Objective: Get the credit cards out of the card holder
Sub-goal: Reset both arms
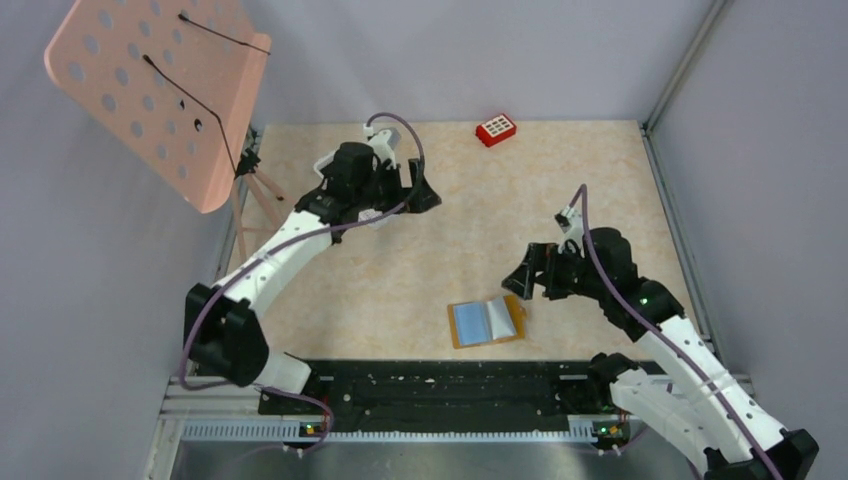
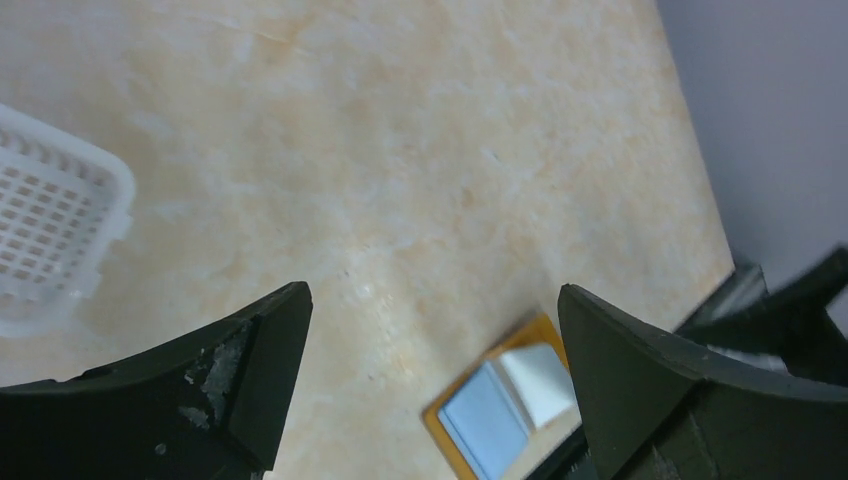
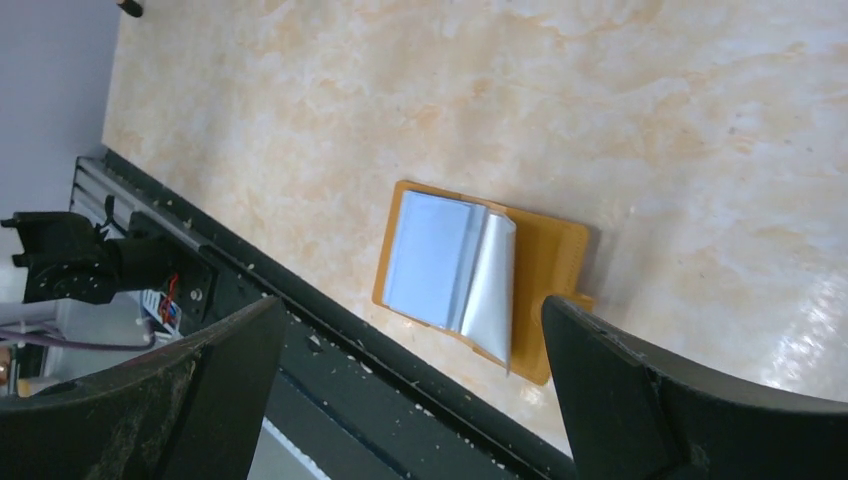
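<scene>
The card holder (image 1: 487,321) lies open on the marbled table near its front edge, a tan cover with light blue and clear sleeves showing. It also shows in the left wrist view (image 2: 500,405) and in the right wrist view (image 3: 440,260), where one clear sleeve stands half lifted. No credit cards show in any view. My left gripper (image 1: 425,185) hangs open far behind the holder, with nothing between its fingers (image 2: 432,300). My right gripper (image 1: 527,272) is open just right of and behind the holder, also with nothing in it (image 3: 414,305).
A white mesh tray (image 2: 50,240) sits beside the left gripper. A small red block (image 1: 495,130) lies at the back. A pink perforated panel (image 1: 160,90) on a stand leans at the far left. A black rail (image 1: 440,385) runs along the front edge.
</scene>
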Robot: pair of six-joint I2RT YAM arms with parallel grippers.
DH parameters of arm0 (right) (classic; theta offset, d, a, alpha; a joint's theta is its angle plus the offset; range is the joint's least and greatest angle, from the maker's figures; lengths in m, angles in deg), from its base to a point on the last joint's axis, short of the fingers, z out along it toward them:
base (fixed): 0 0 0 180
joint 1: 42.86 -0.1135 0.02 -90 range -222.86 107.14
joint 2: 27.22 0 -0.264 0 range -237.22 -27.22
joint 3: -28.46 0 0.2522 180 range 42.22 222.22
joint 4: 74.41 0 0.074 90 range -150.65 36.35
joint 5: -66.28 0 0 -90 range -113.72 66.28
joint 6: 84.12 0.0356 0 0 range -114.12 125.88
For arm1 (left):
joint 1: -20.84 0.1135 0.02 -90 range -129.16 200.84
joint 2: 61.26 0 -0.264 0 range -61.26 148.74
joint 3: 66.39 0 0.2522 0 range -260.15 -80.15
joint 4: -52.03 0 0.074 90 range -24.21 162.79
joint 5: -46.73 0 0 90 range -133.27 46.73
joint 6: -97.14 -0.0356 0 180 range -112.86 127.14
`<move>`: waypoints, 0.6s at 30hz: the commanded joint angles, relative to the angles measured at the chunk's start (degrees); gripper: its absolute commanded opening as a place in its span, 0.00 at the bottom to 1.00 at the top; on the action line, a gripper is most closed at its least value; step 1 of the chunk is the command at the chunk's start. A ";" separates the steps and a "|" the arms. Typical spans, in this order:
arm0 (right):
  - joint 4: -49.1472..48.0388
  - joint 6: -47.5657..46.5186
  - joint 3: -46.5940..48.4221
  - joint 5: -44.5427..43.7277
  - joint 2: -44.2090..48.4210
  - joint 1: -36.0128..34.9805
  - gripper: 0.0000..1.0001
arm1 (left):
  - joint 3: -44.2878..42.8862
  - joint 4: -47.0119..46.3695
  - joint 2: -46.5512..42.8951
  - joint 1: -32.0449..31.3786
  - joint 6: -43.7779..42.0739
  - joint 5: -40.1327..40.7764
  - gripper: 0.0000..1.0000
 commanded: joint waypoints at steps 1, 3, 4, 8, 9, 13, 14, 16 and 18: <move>4.42 1.59 4.46 -8.41 4.04 0.39 0.99 | 7.70 0.71 -11.86 -3.51 -1.98 -5.76 0.99; 4.84 2.18 4.96 -10.23 6.30 0.35 0.99 | 12.72 0.49 -16.68 -4.32 -1.39 -6.86 0.99; 4.95 2.26 5.26 -11.00 7.57 0.34 0.99 | 15.37 -0.16 -19.11 -4.33 -0.88 -7.43 0.99; 4.72 2.77 5.14 -12.63 12.11 0.35 0.99 | 24.32 -3.26 -28.57 -4.42 1.06 -8.31 0.99; 4.61 3.05 5.01 -12.72 12.99 0.39 0.99 | 25.68 -3.20 -30.22 -4.35 1.45 -8.57 0.99; 3.68 5.61 4.18 -11.86 15.86 0.38 0.99 | 29.32 -2.77 -35.73 -4.38 3.00 -8.10 0.99; 3.18 6.29 3.89 -11.41 16.51 0.40 0.99 | 30.11 -3.02 -36.69 -4.40 3.49 -7.74 0.99; 2.24 6.96 3.25 -10.75 17.78 0.34 0.99 | 31.51 -3.86 -38.51 -4.44 4.21 -8.03 0.99; 2.03 7.30 2.87 -11.08 18.60 0.32 0.99 | 32.51 -4.59 -39.66 -4.39 4.44 -8.13 0.99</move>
